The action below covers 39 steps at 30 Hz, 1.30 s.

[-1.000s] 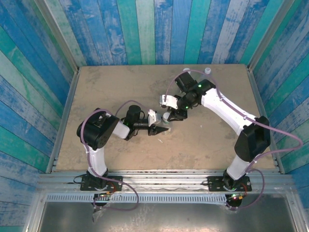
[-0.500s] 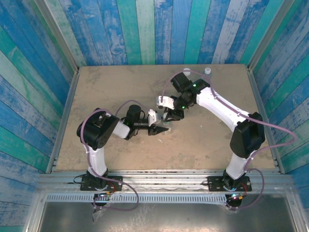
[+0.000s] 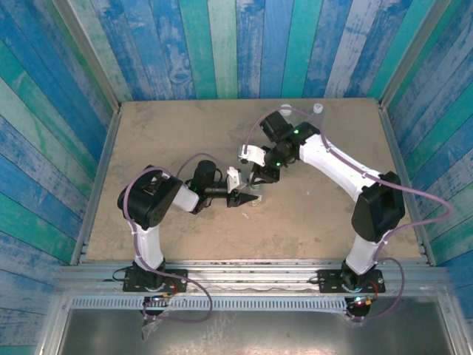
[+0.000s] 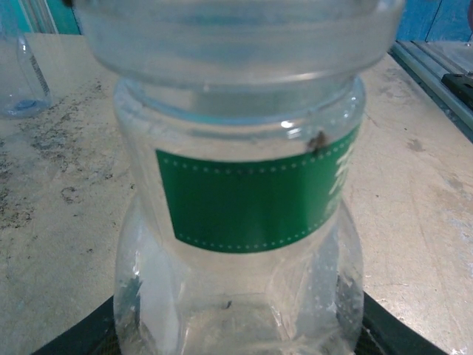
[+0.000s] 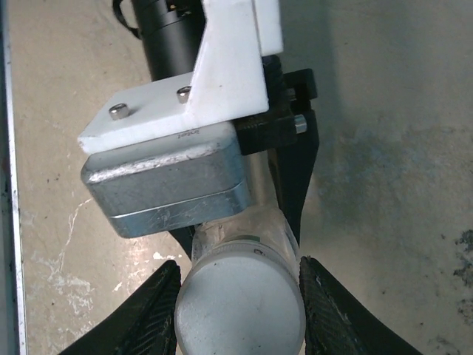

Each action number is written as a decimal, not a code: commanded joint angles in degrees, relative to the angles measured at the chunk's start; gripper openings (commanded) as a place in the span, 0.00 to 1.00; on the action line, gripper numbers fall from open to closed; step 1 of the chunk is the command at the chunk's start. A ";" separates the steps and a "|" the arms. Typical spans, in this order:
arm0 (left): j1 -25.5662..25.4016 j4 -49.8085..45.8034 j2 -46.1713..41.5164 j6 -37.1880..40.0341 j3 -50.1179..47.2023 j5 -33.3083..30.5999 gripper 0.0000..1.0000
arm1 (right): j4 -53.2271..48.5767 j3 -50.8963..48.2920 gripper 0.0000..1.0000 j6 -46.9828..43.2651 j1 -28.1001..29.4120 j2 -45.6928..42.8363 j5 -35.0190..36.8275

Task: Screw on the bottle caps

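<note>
Centre of the bench [image 3: 185, 133]: the left hand [image 3: 250, 198] pinches the lower body of the upright green-labelled bottle [image 4: 244, 222]. The white cap [image 5: 240, 314] sits on its neck. The right hand [image 3: 256, 183], reaching from above, sets its fingers [image 5: 148, 318] against the cap's two sides, apparently pinching it. Another bottle [image 3: 318, 109] stands at the far edge.

Left wrist: green-label bottle [image 4: 244, 207] has its top blurred and cropped, base cropped, and the jaws are just dark slivers in the bottom corners. Second bottle [image 4: 16, 74] is cut by the left edge. Top view: the bottle is mostly buried under left gripper [image 3: 248, 198] and right gripper [image 3: 256, 185]. Far-edge bottles [image 3: 286, 109] are too small to tell if capped. Right wrist: cap [image 5: 240, 307] and fingers [image 5: 151, 310] are cropped at the bottom, and pad contact on the cap is unclear.
</note>
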 commanded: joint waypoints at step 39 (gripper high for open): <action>-0.57 -3.96 1.69 -0.48 -0.59 -1.78 0.54 | 18.65 -16.12 0.30 31.08 -6.46 -9.80 -13.22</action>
